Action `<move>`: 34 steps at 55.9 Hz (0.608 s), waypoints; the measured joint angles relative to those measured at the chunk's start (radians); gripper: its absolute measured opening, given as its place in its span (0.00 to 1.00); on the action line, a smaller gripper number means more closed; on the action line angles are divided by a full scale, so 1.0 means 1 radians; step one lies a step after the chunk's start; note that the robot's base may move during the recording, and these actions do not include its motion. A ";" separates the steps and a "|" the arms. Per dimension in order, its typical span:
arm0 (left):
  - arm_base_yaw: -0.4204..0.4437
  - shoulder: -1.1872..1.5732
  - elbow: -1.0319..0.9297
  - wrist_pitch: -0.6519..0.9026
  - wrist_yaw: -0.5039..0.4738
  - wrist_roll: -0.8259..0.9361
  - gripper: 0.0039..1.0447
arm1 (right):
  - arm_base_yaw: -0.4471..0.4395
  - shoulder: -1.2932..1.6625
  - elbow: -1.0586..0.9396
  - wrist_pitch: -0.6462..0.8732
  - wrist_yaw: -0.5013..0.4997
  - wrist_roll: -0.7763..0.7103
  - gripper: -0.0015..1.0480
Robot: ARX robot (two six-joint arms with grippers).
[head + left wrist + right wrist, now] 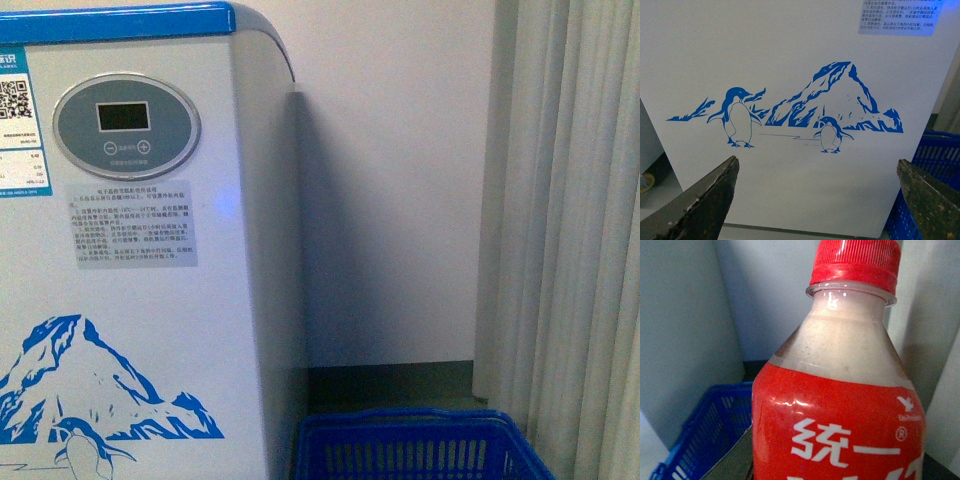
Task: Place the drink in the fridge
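The drink point(840, 390) fills the right wrist view: a plastic bottle with a red cap, pale beige liquid and a red label with white characters. My right gripper is shut on it low down, and a grey finger point(732, 460) shows on each side of the label. The fridge point(150, 330) is a white chest with blue top trim, an oval grey display point(126, 125) and a blue mountain picture. My left gripper point(817, 161) is open and empty, facing the fridge front point(790, 60) with its penguin picture. The fridge's lid shows its edge at the top of the front view. Neither arm shows in the front view.
A blue slotted basket point(420, 445) stands on the floor right of the fridge, also seen as the basket point(935, 165) and the basket point(710, 430). A white wall lies behind it, and a pale curtain point(570, 230) hangs at the right.
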 joint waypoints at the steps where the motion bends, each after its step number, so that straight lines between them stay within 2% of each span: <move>1: 0.000 0.000 0.000 0.000 0.000 0.000 0.92 | 0.003 -0.003 -0.006 -0.002 0.003 0.000 0.40; 7: 0.000 0.000 0.000 0.000 0.000 0.000 0.92 | 0.019 -0.011 -0.042 0.068 -0.003 0.006 0.40; 17: 0.000 0.000 0.000 0.000 0.000 0.000 0.92 | 0.040 -0.039 -0.041 0.092 0.024 -0.004 0.40; 20: 0.000 0.000 0.000 0.000 0.000 0.000 0.92 | 0.047 -0.039 -0.017 0.006 0.020 -0.025 0.40; 25: 0.000 0.000 0.000 0.000 0.000 0.000 0.92 | 0.126 -0.075 -0.040 -0.112 0.106 -0.045 0.40; 30: 0.000 0.000 0.000 0.000 0.000 0.000 0.92 | 0.217 -0.115 -0.071 -0.127 0.199 -0.053 0.40; 34: 0.000 0.000 0.000 0.000 0.000 0.000 0.92 | 0.260 -0.135 -0.083 -0.130 0.236 -0.054 0.40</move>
